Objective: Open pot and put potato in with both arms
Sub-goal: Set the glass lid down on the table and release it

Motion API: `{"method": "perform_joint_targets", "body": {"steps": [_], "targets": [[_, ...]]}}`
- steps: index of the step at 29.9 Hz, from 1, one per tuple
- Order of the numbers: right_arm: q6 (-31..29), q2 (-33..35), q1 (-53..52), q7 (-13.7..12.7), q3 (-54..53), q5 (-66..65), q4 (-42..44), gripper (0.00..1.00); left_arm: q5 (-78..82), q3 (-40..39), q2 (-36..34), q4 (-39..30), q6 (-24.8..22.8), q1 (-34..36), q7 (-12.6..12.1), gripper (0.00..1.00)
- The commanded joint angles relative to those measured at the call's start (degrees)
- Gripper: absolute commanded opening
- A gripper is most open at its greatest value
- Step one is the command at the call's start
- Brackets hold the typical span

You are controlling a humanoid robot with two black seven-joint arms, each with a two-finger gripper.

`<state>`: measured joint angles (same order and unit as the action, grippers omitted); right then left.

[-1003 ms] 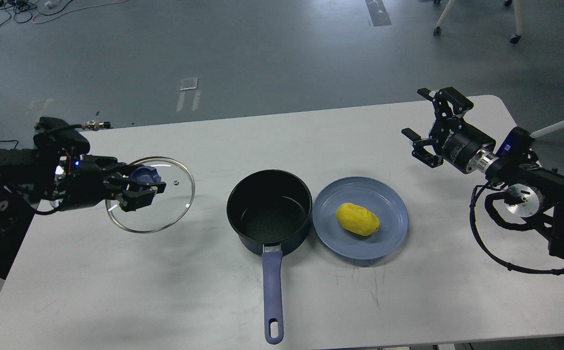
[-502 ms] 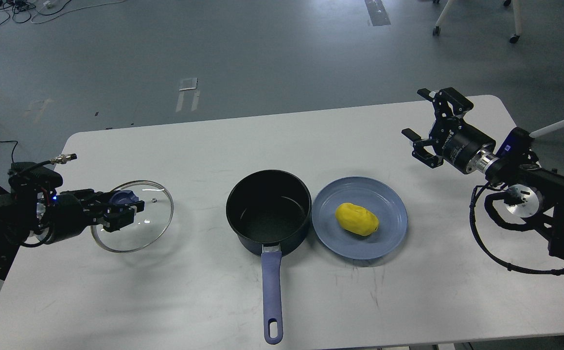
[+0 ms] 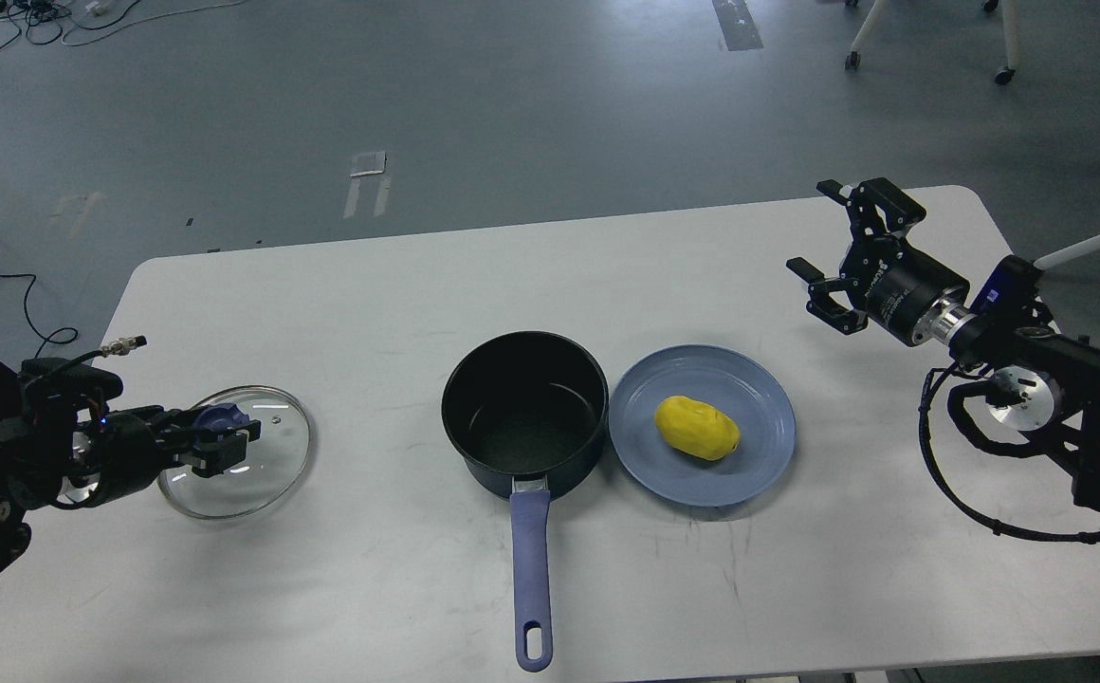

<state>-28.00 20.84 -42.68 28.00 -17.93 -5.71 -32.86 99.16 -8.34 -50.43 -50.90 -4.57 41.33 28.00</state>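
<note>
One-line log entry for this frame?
pot: open, empty | lid: in left end effector | potato: on plate | right end effector: open

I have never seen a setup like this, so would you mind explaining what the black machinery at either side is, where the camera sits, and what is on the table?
This single picture is taken from the robot's own head, looking forward and down at a white table. The black machinery is its two arms, each ending in a two-finger tool. The left tool is shut on the blue knob of a glass lid, low at the table's left side; whether the lid touches the table is unclear. The right tool is open and holds nothing, raised above the table's right end. In the middle stands an open, empty black pot with a blue handle pointing toward the camera. Beside it, a blue plate carries a yellow potato.
</note>
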Motion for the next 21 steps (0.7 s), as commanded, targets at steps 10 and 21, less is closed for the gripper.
{"method": "perform_joint_targets", "body": {"steps": [10,21], "targets": [[0.0,0.78,0.06,0.0,-0.09,0.0,-0.1,1.0,-0.1,-0.1,0.15,0.62,0.97,-1.51,0.0,0.96],[0.0,4.99,-0.55,0.0,-0.09,0.0,-3.17,1.0,-11.32,-0.1,-4.93,-5.77,-3.58,4.09,0.0,0.98]]}}
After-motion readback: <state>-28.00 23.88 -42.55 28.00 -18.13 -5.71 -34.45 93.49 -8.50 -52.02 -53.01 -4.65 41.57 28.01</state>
